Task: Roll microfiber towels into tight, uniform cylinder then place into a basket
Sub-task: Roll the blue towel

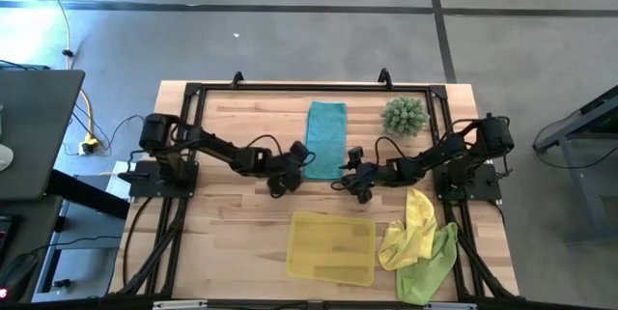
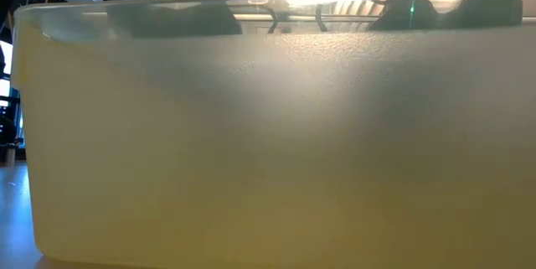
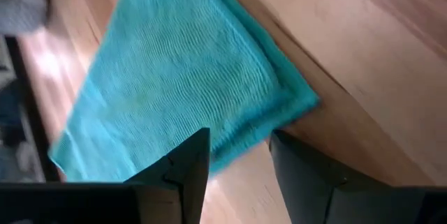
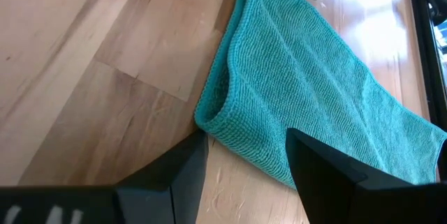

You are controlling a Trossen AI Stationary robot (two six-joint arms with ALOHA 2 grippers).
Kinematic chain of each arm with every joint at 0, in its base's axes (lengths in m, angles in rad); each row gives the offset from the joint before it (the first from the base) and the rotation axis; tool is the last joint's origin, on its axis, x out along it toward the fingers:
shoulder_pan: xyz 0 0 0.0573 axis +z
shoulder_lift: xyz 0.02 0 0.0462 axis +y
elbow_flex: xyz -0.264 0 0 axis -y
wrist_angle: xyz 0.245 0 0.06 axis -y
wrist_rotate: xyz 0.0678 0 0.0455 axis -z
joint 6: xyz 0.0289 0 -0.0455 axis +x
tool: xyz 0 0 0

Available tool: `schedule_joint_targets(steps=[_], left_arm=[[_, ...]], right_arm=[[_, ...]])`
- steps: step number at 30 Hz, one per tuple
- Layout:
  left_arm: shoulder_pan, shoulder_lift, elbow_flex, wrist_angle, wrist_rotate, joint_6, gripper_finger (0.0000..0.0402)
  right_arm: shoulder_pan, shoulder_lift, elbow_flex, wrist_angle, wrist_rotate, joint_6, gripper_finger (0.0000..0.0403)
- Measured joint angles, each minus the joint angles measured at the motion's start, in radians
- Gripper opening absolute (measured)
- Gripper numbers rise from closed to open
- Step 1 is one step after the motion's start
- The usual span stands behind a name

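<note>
Teal towel: flat, folded lengthwise, far middle of the bench.
Yellow towel: crumpled, near right corner.
Lime towel: crumpled beneath it.
Basket: yellow, empty, near edge.

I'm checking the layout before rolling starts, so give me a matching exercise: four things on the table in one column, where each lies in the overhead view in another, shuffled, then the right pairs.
Things:
1. teal towel
2. basket
3. yellow towel
4. spiky plant

Places:
A. far right part of the table, beside the teal towel's far end
B. spread flat between the left gripper and right gripper, both open
C. crumpled near the right edge, against the lime green towel
D. near edge, middle of the table, nothing in it

Pairs: 1-B, 2-D, 3-C, 4-A
</note>
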Motion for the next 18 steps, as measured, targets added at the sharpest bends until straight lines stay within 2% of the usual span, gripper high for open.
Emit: schedule_joint_targets(steps=[4, 11, 14, 18], left_arm=[[-0.008, 0.024, 0.000, 0.063, -0.037, 0.078, 0.0147], [-0.011, 0.025, 0.002, 0.048, 0.006, 0.083, 0.0146], [-0.011, 0.025, 0.002, 0.044, 0.018, 0.059, 0.0135], [-0.010, 0.025, 0.001, 0.039, 0.035, 0.033, 0.0100]], right_arm=[[0.000, 0.000, 0.000, 0.000, 0.000, 0.000, 0.0190], [0.000, 0.000, 0.000, 0.000, -0.008, 0.047, 0.0188], [0.000, 0.000, 0.000, -0.005, -0.013, 0.080, 0.0170], [0.000, 0.000, 0.000, -0.016, -0.019, 0.125, 0.0119]])
